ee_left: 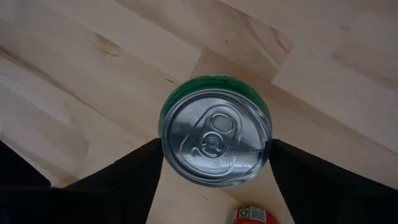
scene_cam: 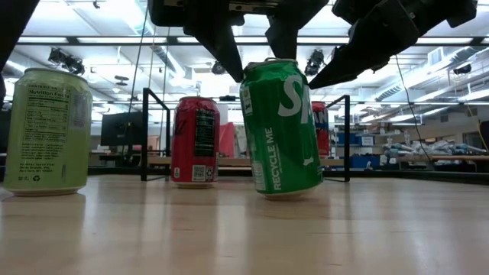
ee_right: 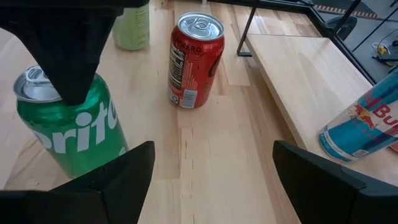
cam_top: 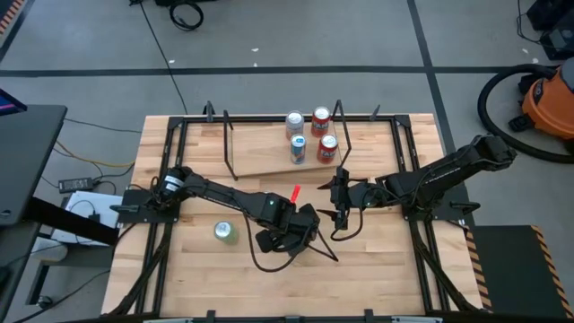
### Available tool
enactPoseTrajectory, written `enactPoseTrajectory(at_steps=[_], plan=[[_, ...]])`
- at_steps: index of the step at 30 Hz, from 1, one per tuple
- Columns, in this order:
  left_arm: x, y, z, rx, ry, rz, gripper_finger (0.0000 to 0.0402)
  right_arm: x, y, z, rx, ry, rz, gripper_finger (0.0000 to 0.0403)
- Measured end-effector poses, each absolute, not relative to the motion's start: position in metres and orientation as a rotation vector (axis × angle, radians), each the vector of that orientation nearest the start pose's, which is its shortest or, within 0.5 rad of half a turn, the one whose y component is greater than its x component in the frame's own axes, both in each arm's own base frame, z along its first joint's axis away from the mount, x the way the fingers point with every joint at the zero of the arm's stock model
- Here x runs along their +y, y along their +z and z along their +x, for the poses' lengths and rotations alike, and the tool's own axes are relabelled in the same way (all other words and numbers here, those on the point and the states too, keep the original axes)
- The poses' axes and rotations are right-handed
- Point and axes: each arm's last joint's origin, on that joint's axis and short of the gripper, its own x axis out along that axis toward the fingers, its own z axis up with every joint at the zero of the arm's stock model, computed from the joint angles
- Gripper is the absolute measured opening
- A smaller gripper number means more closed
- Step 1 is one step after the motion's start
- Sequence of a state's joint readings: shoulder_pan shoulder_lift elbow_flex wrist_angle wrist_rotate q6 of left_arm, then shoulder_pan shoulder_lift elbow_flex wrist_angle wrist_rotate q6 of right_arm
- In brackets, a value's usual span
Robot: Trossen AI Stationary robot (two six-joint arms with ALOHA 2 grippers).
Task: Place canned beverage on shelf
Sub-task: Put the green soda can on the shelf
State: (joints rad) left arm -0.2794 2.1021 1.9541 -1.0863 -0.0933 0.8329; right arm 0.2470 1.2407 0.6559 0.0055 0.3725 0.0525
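Observation:
A green soda can (scene_cam: 283,126) stands tilted on the plank table, under my left gripper (ee_left: 216,186), which is shut on its top; it also shows in the right wrist view (ee_right: 71,127). My right gripper (ee_right: 211,180) is open and empty just right of it, pointing toward the table's left. A red can (ee_right: 194,59) and a pale green can (cam_top: 224,231) stand upright on the table. The shelf (cam_top: 269,163), a pale board with black rod uprights, sits at the far middle and carries several cans (cam_top: 309,135). My left gripper pinches the green can between its two fingers (ee_left: 124,180), on opposite sides of the upper wall just below the rim (ee_left: 166,124). The fingers come from above, pointing down. The can leans to one side, its base (scene_cam: 286,192) on the table.
The red can (scene_cam: 195,141) stands between the green can and the shelf. Blue and silver cans (ee_right: 360,124) on the shelf are close to my right gripper. The black frame rods (cam_top: 408,161) run along the table's sides. Bare board (cam_top: 256,144) remains on the shelf's left half.

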Motion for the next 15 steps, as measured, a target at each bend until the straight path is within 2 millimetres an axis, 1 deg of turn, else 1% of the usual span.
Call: enactPoseTrajectory(at_steps=[4, 8, 15], plan=[[-0.1178, 0.2632, 0.4206, 1.092, -0.664, 0.95, 0.032, 0.0512, 0.2162, 0.2461, 0.548, -0.136, -0.126, 0.0336], [-0.1188, 0.2632, 0.4204, 1.096, -0.648, 0.963, 0.0323, 0.0512, 0.2162, 0.2461, 0.548, -0.136, -0.126, 0.0336], [-0.1229, 0.2653, 0.4198, 1.129, -0.486, 1.013, 0.0323, 0.0511, 0.2162, 0.2461, 0.548, -0.138, -0.126, 0.0336]])
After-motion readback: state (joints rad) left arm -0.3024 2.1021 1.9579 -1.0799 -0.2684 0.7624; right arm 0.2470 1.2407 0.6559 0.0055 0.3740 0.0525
